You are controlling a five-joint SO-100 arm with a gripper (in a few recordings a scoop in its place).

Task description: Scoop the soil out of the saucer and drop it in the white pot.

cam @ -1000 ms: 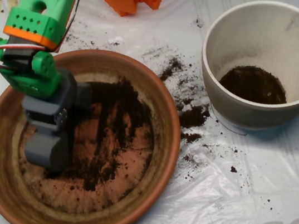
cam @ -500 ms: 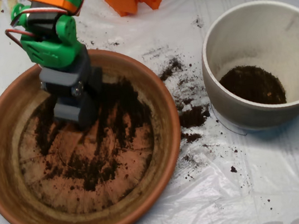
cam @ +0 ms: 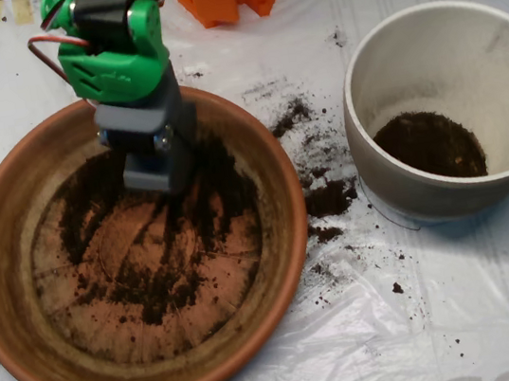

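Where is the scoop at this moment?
In the overhead view the scoop is over the upper part of the saucer, at the left of the picture, above the soil and far left of the white pot.

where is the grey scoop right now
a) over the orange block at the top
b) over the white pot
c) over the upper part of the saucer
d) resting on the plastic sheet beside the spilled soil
c, since the grey scoop sits above the soil in the upper part of the saucer, well left of the white pot.
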